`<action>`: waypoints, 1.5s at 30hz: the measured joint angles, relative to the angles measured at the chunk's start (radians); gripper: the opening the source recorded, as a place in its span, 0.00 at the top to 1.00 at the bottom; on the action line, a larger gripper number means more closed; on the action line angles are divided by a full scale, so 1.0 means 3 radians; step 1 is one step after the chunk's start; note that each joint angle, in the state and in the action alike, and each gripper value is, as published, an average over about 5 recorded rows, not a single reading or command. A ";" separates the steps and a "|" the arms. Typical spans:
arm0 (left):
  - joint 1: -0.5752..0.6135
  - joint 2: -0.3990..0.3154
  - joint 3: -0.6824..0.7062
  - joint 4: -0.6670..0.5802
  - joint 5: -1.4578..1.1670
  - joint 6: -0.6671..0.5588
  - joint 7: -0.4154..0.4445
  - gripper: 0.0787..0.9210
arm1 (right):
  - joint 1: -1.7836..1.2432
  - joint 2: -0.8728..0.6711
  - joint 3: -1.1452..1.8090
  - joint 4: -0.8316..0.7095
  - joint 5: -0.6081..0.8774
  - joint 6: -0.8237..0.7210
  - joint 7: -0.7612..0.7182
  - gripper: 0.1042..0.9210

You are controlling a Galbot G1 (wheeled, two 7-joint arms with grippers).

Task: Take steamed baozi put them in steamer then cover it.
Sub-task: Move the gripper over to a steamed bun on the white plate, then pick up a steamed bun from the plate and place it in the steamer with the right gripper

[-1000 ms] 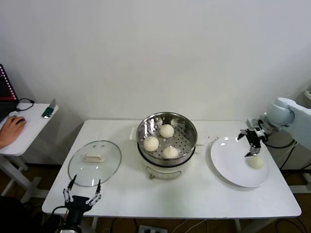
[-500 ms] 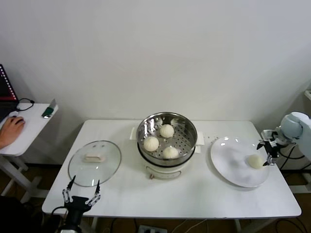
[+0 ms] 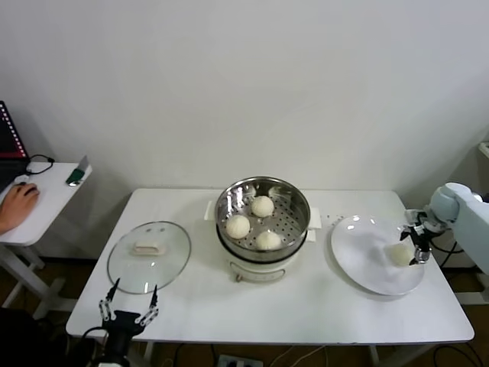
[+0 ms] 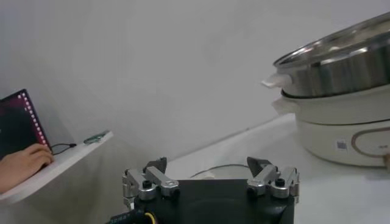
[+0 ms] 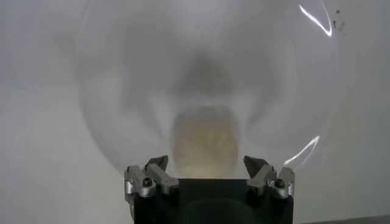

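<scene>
Three cream-white baozi [image 3: 262, 206] [image 3: 238, 226] [image 3: 267, 240] lie in the shiny steamer basket [image 3: 298, 200] on its white pot base at the table's middle. A fourth baozi [image 3: 399, 254] lies on the white plate [image 3: 359, 256] at the right. My right gripper [image 3: 418, 246] is open, right at this baozi's outer side, low over the plate. In the right wrist view the baozi [image 5: 204, 143] sits between the open fingers [image 5: 155, 169]. The glass cover [image 3: 149, 256] lies flat on the table at the left. My left gripper [image 3: 127, 309] is open and empty above the table's front edge.
A side desk [image 3: 46, 199] at the far left holds a person's hand [image 3: 17, 203] and a laptop. The steamer's wall [image 4: 341, 61] rises at the edge of the left wrist view. White table surface lies between cover, steamer and plate.
My right gripper moved down and to the right, low beside the baozi on the plate. The left arm has not moved.
</scene>
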 measured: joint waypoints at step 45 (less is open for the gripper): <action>0.0003 0.0052 0.0135 -0.0113 0.0001 0.0000 0.0087 0.12 | 0.1706 0.0568 -0.1730 0.0230 0.1920 -0.0647 0.0126 0.30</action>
